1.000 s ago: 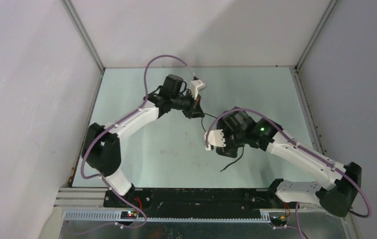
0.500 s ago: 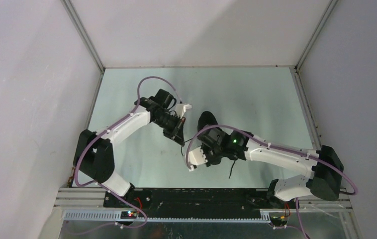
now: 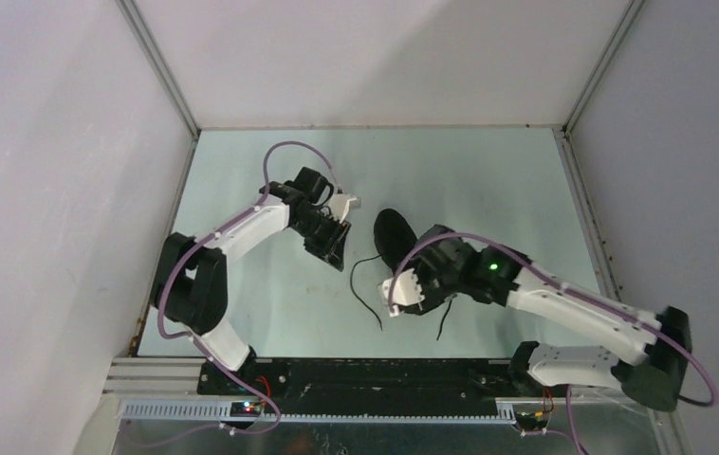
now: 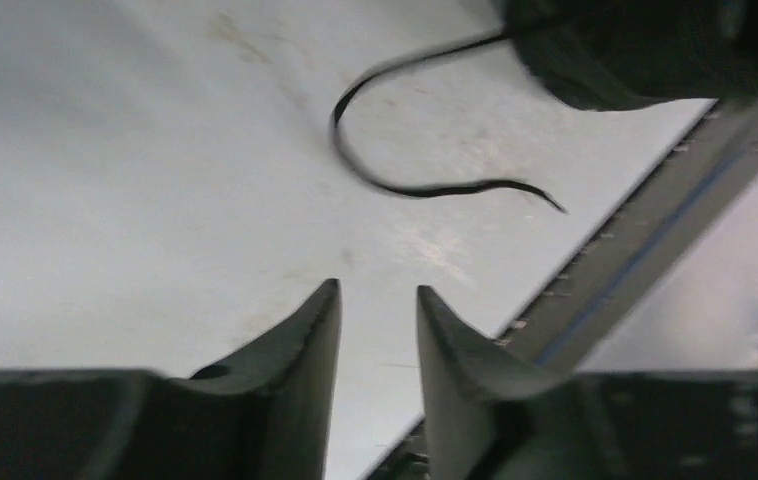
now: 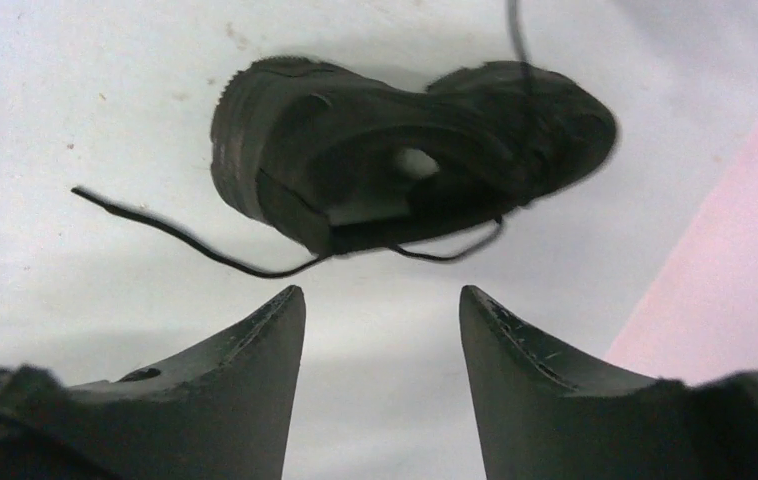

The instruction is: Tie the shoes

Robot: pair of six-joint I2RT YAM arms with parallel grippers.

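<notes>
Sneaker [image 3: 392, 235] lies mid-worktop [image 3: 488, 171], its near end hidden under the right arm. Nearest the bases, the laces [image 4: 425, 190] trail loose toward the near edge; no crossing or knot visible. Right end effector [image 5: 380, 295] hovers above the shoe, fingers spread, empty. Further back, left end effector [image 4: 378, 292] sits beside the shoe, fingers slightly parted, gripping nothing. Judgement: tying not started; grasping, crossing, looping and cinching all remain.

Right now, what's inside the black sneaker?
Through the opening of the black low-top sneaker, the right wrist view shows only darkness and a small pale patch. The toe end is covered by the upper.
</notes>
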